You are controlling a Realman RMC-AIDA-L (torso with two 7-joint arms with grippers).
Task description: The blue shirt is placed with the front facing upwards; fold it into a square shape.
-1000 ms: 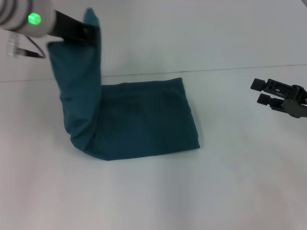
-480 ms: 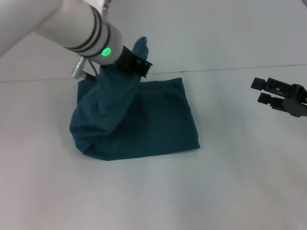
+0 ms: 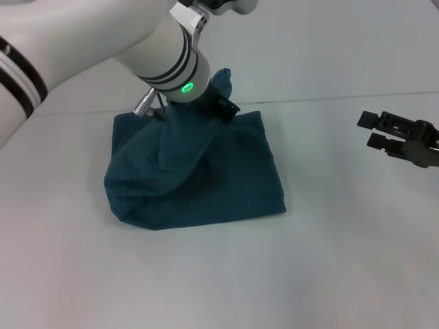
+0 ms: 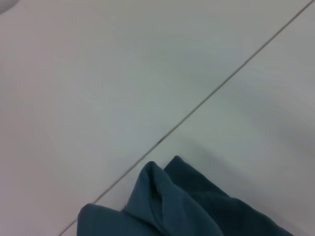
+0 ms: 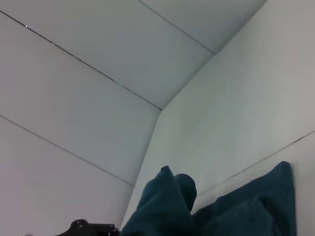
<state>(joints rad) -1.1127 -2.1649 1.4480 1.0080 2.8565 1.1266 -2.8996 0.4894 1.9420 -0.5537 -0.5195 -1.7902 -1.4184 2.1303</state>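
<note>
The blue shirt (image 3: 233,178) lies folded on the white table (image 3: 343,260), plain teal side up, no print showing. My left gripper (image 3: 221,96) is shut on a bunched layer of the cloth and holds it lifted over the shirt's far edge, with a tuft poking out above the fingers. That pinched tuft fills the lower part of the left wrist view as shirt cloth (image 4: 187,206), and the right wrist view shows the shirt (image 5: 162,206) raised the same way. My right gripper (image 3: 374,130) stays open, off the shirt at the far right of the table.
Bare white table surface surrounds the shirt on every side. A thin seam line (image 3: 329,98) runs across the table behind the shirt. The left arm's white forearm (image 3: 103,41) reaches in over the table's far left.
My left gripper has carried the lifted cloth from the far left rightward and lower over the shirt, so the raised layer now drapes across the folded part. The right arm has not moved.
</note>
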